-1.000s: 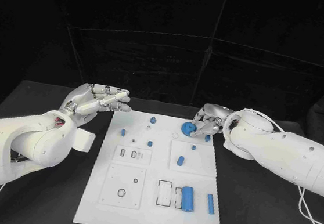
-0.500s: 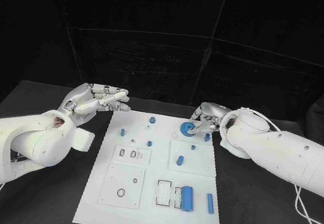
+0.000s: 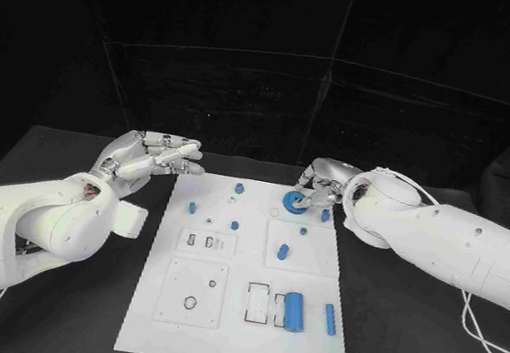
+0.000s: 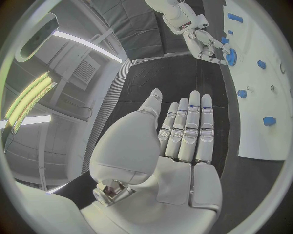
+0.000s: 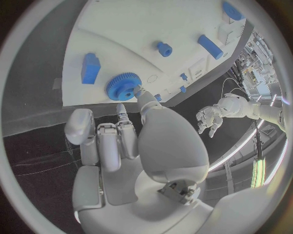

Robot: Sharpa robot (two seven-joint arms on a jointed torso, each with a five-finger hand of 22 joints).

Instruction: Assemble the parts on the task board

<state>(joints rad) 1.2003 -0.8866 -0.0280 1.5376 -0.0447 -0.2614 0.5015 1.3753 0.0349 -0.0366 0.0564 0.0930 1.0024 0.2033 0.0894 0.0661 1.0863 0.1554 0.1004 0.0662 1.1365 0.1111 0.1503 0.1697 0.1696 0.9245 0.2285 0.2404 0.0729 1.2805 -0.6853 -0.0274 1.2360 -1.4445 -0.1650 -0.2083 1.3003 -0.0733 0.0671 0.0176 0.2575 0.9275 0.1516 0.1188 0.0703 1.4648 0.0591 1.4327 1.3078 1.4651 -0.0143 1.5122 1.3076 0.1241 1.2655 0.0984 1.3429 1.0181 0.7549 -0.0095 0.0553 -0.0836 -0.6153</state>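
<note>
- I see the task board (image 3: 246,277) lying lengthwise down the middle of the black table (image 3: 414,335); the small blue parts sit scattered across it.
- My right hand (image 3: 320,186) is at the board's far right corner; its thumb tip touches the blue gear (image 3: 293,203), which lies flat on the board there; the other fingers are curled down beside the gear; whether it actually grips the gear, I cannot tell.
- In the right wrist view the gear (image 5: 124,86) sits just beyond the thumb, with a blue block (image 5: 90,68) close beside it on the board.
- My left hand (image 3: 151,158) hovers off the board's far left corner, over the table; it holds nothing; in the left wrist view its fingers (image 4: 190,127) lie straight and side by side, with the thumb set a little apart.
- Nearer me on the board, a blue cylinder (image 3: 294,313) lies next to a slim blue bar (image 3: 330,321); both are well apart from either hand.
</note>
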